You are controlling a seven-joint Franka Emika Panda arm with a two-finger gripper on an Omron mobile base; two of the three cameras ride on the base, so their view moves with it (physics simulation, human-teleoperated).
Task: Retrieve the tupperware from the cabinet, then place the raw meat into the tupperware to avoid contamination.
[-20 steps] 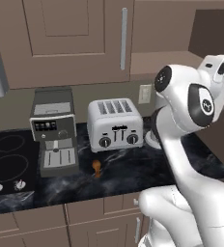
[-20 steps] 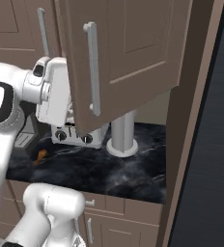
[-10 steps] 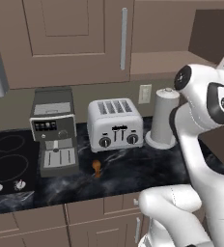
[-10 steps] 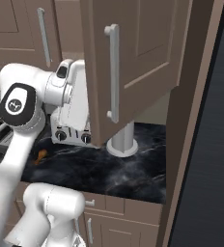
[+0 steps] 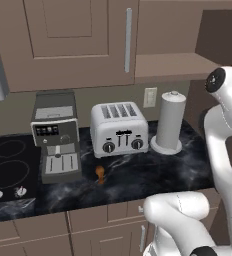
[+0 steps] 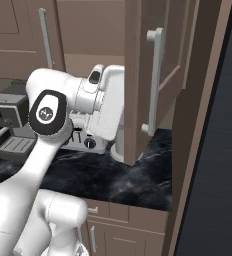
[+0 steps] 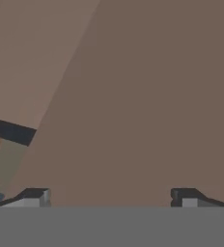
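Cabinet (image 6: 155, 75) door swung open, bare shelf (image 5: 170, 65) exposed; gripper (image 7: 109, 195) spread wide, empty, apparently close against brown panel; raw meat (image 5: 100, 173) on counter (image 5: 138, 180) before toaster (image 5: 119, 129).

The brown wooden cabinet (image 5: 83, 40) hangs above the counter — one door swung open, its plain shelf bare. The raw meat (image 5: 100, 173), a tiny orange-brown drumstick, lies on the dark counter before the toaster.
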